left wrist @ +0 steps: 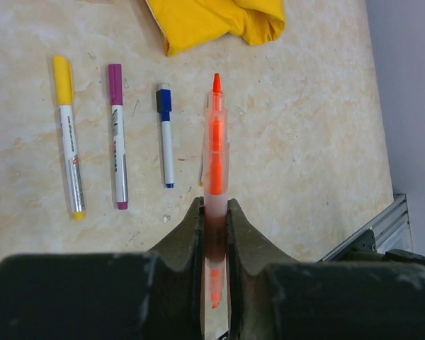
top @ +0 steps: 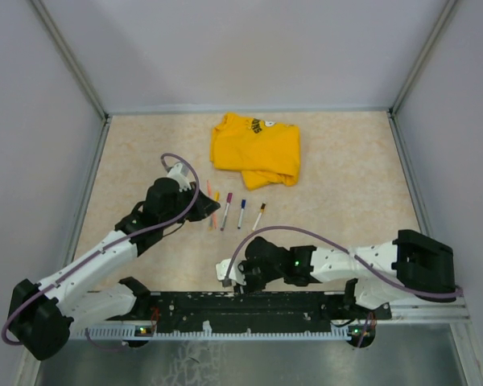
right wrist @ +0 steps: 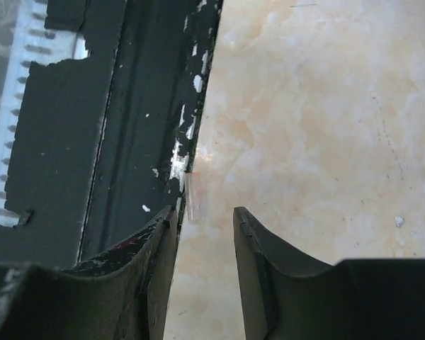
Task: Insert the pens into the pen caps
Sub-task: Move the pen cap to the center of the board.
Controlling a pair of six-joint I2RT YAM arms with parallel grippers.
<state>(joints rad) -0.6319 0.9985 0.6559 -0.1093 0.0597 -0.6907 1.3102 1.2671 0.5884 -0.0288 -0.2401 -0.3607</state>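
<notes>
beige marble-look table (top: pixel 346 185), boxed in by plain grey walls (top: pixel 249 48). the only "containers" here were the caps. four white pens (left wrist: pixel 119 163) lay side by side just near of a crumpled yellow t-shirt (top: pixel 255 149), each plugged into its own: yellow cap (left wrist: pixel 62 79) leftmost, then magenta cap (left wrist: pixel 115 83), blue cap, and a dark cap on the right. the left claw (left wrist: pixel 214 209) was clamped tight on an uncapped orange pen (left wrist: pixel 216 142), tip toward the shirt. from its wrist cam the pen ran alongside the blue-capped one and hid a sliver of something behind it, couldn't tell what. the right claw (right wrist: pixel 204 212) hung low at the table's near edge, jaws apart, gripping nothing. a small clear cap (right wrist: pixel 192 198) lay just past one fingertip, beside the black rail (right wrist: pixel 127 127).
</notes>
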